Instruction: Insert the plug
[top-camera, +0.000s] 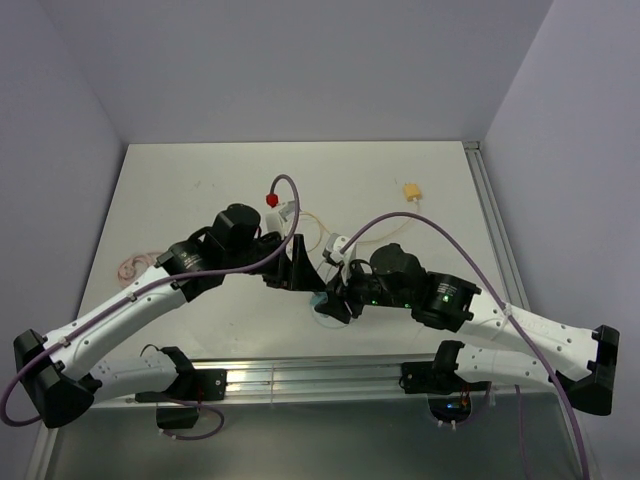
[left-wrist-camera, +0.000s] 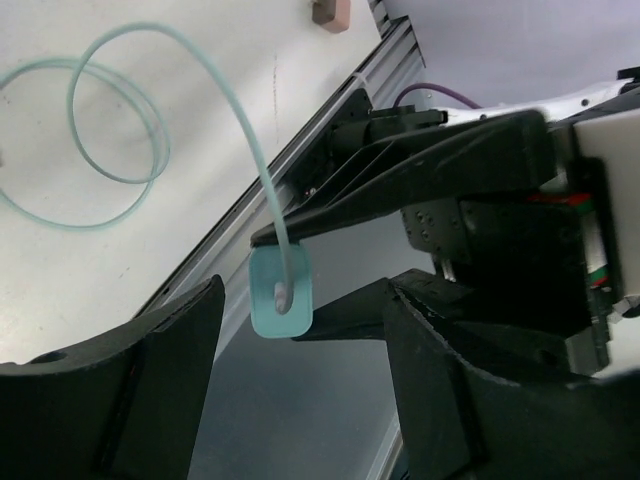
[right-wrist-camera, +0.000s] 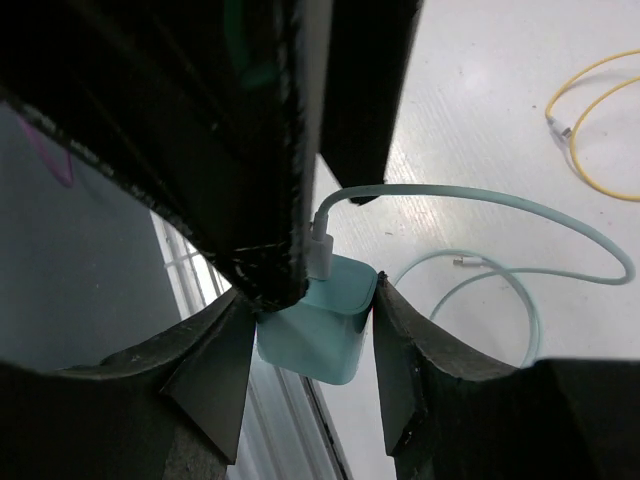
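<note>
Charger (right-wrist-camera: 322, 345), teal, gripped by right claw (right-wrist-camera: 310, 312)

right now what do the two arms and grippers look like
The left arm and right arm have white shells with black joints and bases. The left gripper and right gripper are black, angular. A purple cable loops off each arm; green lights glow near the right wrist.

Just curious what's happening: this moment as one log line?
right gripper: holding charger | left gripper: open around plug | plug: appears in charger
</note>
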